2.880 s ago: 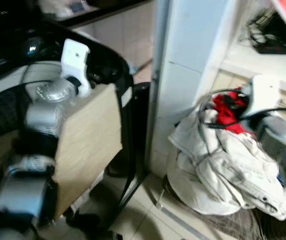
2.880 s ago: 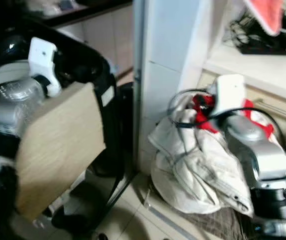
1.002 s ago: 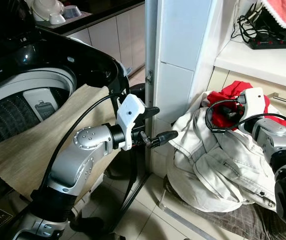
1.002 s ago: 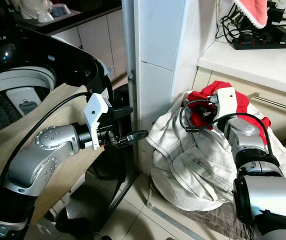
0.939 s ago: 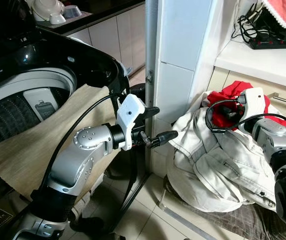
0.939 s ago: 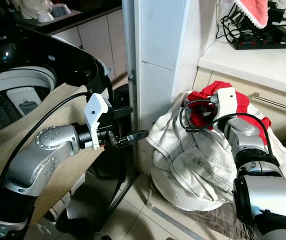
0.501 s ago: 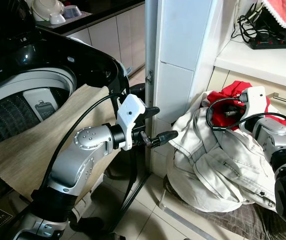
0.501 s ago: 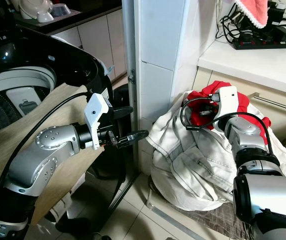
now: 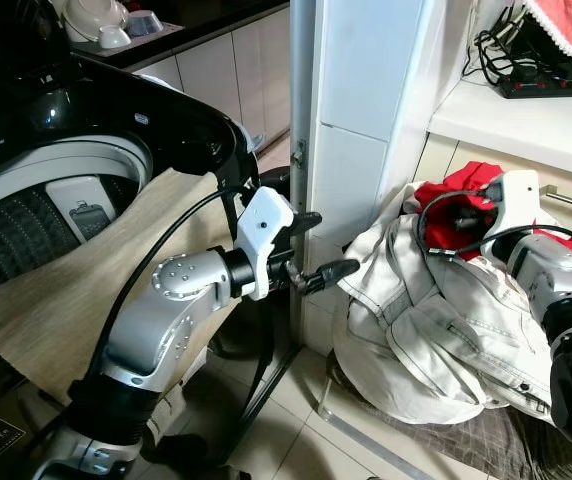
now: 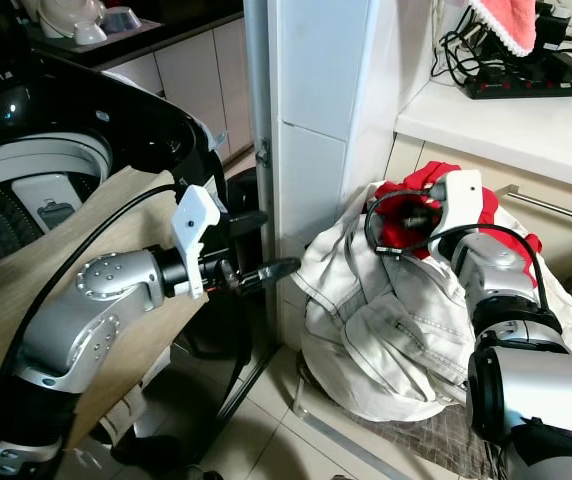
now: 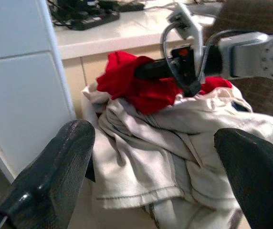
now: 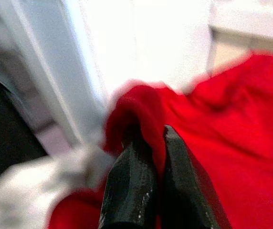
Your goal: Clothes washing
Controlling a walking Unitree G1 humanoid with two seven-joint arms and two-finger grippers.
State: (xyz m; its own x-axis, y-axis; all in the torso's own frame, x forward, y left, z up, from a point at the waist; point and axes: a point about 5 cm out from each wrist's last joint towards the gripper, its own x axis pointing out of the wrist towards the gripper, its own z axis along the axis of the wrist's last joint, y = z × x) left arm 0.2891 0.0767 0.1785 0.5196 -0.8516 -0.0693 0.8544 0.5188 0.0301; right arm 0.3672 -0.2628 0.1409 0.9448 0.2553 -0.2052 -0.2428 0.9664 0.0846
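Head stereo pair: looks forward and down from the robot's head; washing machine (image 9: 116, 130) in the upper left of the frame, clothes pile at right.
Left wrist view: looks along its own black fingers (image 11: 50, 176) toward the white jacket (image 11: 141, 157) and red garment (image 11: 141, 88), from near.
Right wrist view: very close, blurred, fingers (image 12: 148, 186) pressed into the red garment.
Shared: the clothes pile, the tiled pillar (image 9: 366, 150), and the right arm seen from the left wrist.
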